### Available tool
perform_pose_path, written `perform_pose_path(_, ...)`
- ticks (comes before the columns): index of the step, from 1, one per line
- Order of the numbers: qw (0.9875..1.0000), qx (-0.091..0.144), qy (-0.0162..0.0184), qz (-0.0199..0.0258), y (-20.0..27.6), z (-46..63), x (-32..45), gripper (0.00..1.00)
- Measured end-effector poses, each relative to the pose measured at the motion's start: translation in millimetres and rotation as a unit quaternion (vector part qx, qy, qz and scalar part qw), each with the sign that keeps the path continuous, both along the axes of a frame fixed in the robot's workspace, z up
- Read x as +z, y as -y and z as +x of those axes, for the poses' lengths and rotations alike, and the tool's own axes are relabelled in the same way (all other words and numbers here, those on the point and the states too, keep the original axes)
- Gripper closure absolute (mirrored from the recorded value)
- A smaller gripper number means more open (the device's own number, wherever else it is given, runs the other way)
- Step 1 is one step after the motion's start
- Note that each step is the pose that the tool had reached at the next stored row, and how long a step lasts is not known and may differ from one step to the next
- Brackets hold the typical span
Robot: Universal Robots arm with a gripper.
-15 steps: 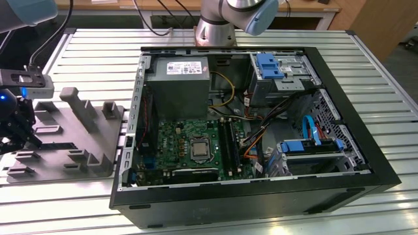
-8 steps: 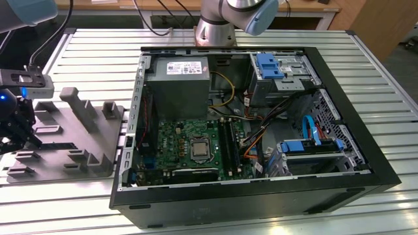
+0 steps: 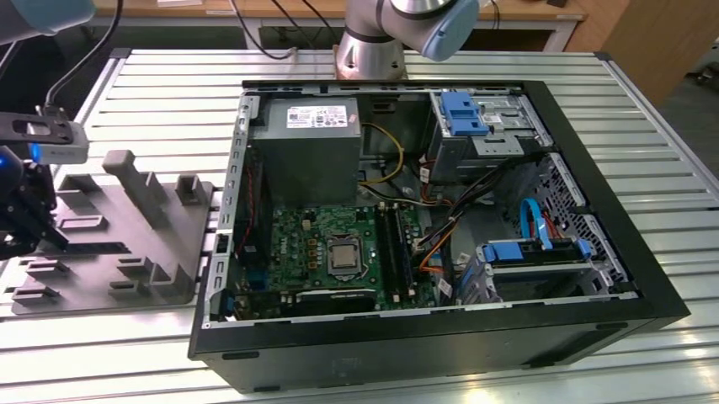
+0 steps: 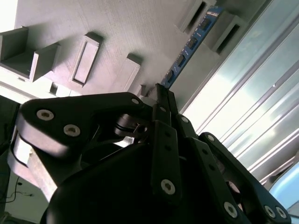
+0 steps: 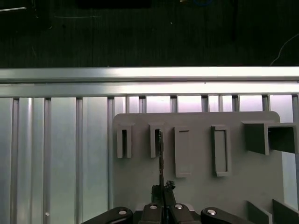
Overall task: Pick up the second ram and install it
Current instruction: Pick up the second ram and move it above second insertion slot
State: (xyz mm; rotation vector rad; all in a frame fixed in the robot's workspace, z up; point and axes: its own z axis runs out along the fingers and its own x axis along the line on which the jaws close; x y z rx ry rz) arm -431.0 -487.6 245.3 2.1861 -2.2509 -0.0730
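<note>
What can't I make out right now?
1. Second wrist view: the ram stick has its near end hidden behind the gripper.
2. Exterior view: the gripper is cut off by the picture's left edge.
3. Exterior view: the memory slots are too small to tell which are filled.

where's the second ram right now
In the first wrist view the second ram is held edge-on above the grey slotted block, its near end in the gripper.

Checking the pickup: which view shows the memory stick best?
Second wrist view: the memory stick shows its flat face with chips. First wrist view has it edge-on, a thin line. Exterior view: cannot tell it apart.
</note>
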Motion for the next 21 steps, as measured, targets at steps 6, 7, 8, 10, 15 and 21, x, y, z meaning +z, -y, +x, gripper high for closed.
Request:
perform_pose_path(6, 1.0, 0.0, 0.0001, 0.0, 0.0, 0.0, 15.9, 0.88)
perform_pose_path(7, 1.0, 0.0, 0.0001, 0.0001, 0.0, 0.0, 18.7, 0.88)
perform_pose_path(8, 1.0, 0.0, 0.0, 0.0, 0.0, 0.0, 21.4, 0.88)
perform_pose_path(10, 1.0, 0.0, 0.0001, 0.0, 0.0, 0.0, 27.0, 0.88)
perform_pose_path(15, 1.0, 0.0, 0.0, 0.0, 0.0, 0.0, 39.9, 0.88)
perform_pose_path(21, 1.0, 0.0, 0.0001, 0.0, 0.0, 0.0, 54.0, 0.88)
